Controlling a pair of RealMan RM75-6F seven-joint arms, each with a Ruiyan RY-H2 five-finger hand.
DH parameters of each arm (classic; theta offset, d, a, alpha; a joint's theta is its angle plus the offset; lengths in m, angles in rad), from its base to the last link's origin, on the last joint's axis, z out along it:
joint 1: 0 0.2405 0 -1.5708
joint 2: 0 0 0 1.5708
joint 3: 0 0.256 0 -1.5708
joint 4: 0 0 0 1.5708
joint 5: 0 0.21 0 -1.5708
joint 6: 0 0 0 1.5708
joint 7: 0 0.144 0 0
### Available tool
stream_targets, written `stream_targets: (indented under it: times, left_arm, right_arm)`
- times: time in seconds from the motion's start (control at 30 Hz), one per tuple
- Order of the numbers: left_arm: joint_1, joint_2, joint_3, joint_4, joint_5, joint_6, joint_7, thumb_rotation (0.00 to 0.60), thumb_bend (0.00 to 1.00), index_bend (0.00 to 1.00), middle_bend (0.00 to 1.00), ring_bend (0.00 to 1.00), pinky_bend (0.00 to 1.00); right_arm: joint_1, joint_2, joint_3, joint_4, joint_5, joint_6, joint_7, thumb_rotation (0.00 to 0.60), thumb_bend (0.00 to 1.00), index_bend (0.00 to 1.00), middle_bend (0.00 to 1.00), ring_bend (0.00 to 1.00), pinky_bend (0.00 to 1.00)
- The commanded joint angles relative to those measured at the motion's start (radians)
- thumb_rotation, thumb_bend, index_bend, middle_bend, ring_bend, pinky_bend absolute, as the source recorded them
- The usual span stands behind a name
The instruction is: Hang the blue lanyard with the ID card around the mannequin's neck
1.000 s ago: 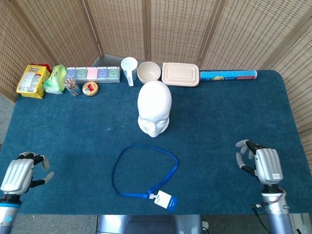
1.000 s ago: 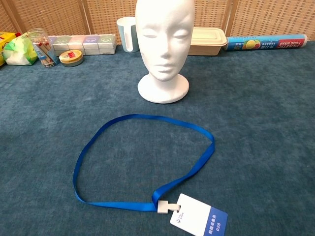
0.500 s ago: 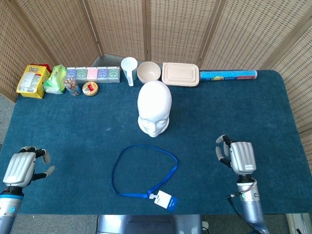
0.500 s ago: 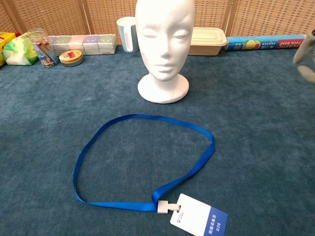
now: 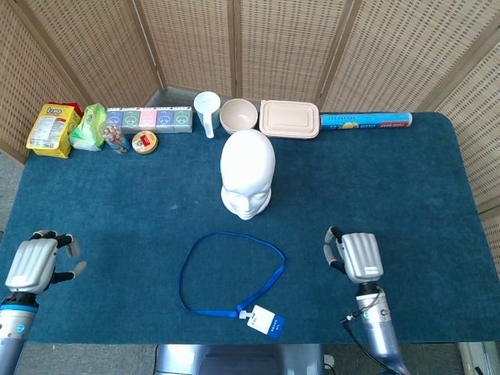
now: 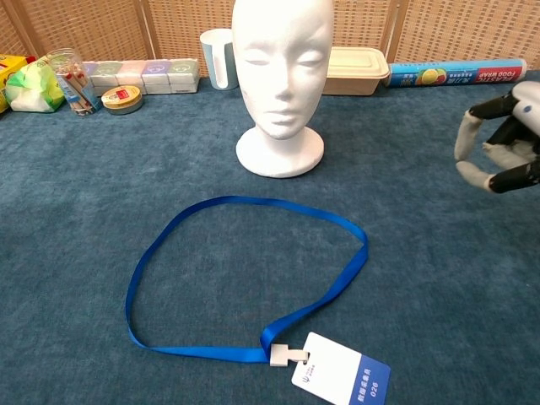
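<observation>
The white foam mannequin head (image 5: pixel 247 176) (image 6: pixel 282 78) stands upright mid-table, facing the front edge. In front of it the blue lanyard (image 5: pixel 191 263) (image 6: pixel 197 212) lies flat in an open loop, its white ID card (image 5: pixel 266 321) (image 6: pixel 341 378) at the near right end. My right hand (image 5: pixel 353 255) (image 6: pixel 501 138) hovers to the right of the loop with thumb and fingertip curved and nearly touching, holding nothing. My left hand (image 5: pixel 36 262) hangs near the front left edge, apart from the lanyard and empty, its fingers loosely spread; only the head view shows it.
Along the back edge stand a yellow snack bag (image 5: pixel 51 130), a green bag (image 5: pixel 89 126), a row of small boxes (image 5: pixel 148 119), a round tin (image 5: pixel 144 142), a white cup (image 5: pixel 207 111), a bowl (image 5: pixel 238 116), a lidded container (image 5: pixel 289 119) and a food wrap box (image 5: pixel 366 120).
My right hand has moved left toward the lanyard and entered the chest view. The left hand has barely shifted. The lanyard and head are unmoved.
</observation>
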Motion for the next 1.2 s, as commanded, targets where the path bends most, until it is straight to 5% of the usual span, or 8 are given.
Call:
stream_targets:
  times: [0.03,0.4,0.6,1.2]
  left_arm:
    - [-0.009,0.0,-0.003,0.005,-0.004,-0.01,-0.001,0.6,0.22,0.61,0.59,0.42,0.28]
    - [-0.055,-0.025,-0.019,0.039,0.005,-0.034,0.021,0.599,0.23,0.61,0.59,0.42,0.29]
    - [-0.07,-0.058,-0.033,0.04,-0.013,-0.025,0.051,0.6,0.23,0.59,0.59,0.42,0.37]
    - [-0.118,-0.109,-0.023,-0.002,-0.068,-0.084,0.12,0.599,0.23,0.56,0.59,0.42,0.37]
  right_arm:
    - [0.011,-0.028,-0.007,-0.01,0.022,-0.015,-0.041,0.555,0.41,0.53,0.92,1.0,1.0]
    - [0.037,-0.11,-0.005,-0.006,0.091,-0.03,-0.167,0.555,0.28,0.53,0.93,1.0,1.0]
    - [0.052,-0.14,0.003,0.007,0.135,-0.043,-0.219,0.557,0.27,0.53,0.93,1.0,1.0]
    - [0.113,-0.215,0.026,0.047,0.224,-0.085,-0.307,0.561,0.27,0.53,0.93,1.0,1.0]
